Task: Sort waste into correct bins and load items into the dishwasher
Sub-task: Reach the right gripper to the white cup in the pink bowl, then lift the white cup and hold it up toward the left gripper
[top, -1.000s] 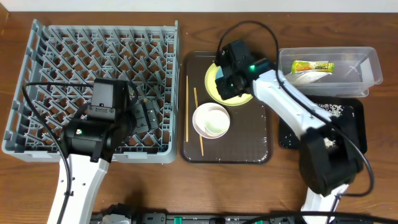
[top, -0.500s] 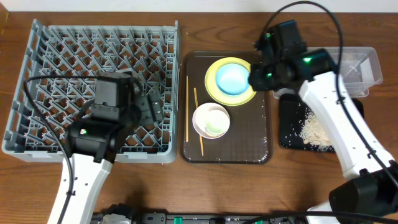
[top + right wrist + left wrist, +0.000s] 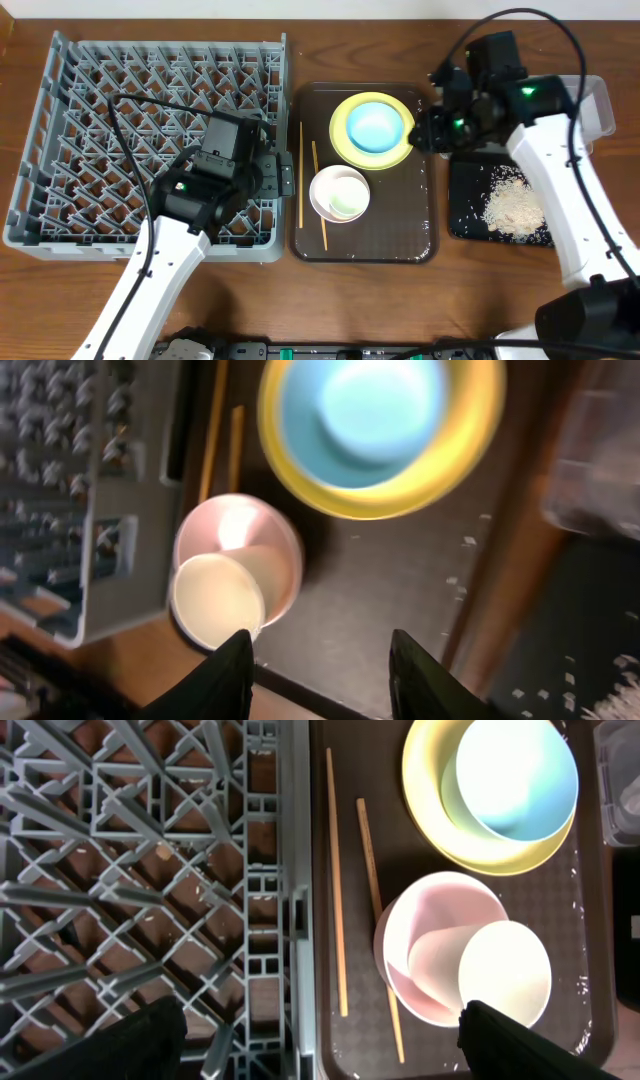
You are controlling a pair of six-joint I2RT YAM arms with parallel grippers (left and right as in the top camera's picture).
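My left jaws wide apart, empty — best closed square across the chopsticks (image 3: 336,880), low to the tray (image 3: 400,225) — right jaws apart, empty.

The dish rack (image 3: 60,120) sits left of the serving tray (image 3: 385,225), which carries chopsticks (image 3: 301,175) at left, a plate (image 3: 337,132) bearing a bowl (image 3: 376,126) behind, and a second bowl (image 3: 322,185) holding a cup (image 3: 349,203) in front.

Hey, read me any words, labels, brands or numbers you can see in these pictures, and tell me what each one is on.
None can be read. The grey dish rack, yellow plate, light blue bowl, white bowl, chopsticks and brown tray bear no print. The clear tub is mostly hidden behind the right arm overhead and blurred in the right wrist view; any label there cannot be told.
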